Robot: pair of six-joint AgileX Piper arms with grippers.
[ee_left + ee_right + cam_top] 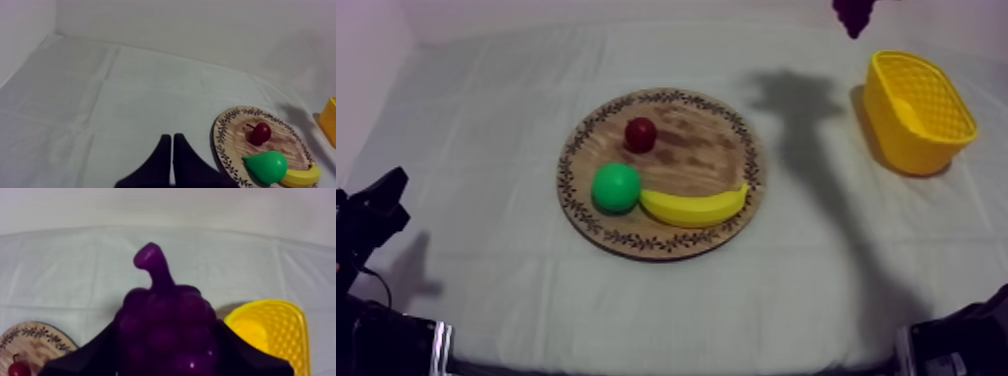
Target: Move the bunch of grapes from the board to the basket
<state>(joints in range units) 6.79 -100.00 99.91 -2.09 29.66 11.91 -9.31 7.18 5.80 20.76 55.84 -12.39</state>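
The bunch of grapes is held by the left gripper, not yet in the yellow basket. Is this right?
Not the left: the right gripper holds the bunch of grapes, as the right wrist view shows. It is not yet in the yellow basket.

the bunch of grapes (165,333) is deep glossy purple, stem included. the basket (896,130) is bright yellow, its walls a fine lattice. the wooden board (701,155) is mid brown with darker streaks, and a dark leafy garland circles its rim. the small red fruit (640,133) is dark red, the pear (615,187) vivid green, the banana (696,207) yellow. the cloth (486,150) is plain grey-white. the left gripper (171,139) is black.
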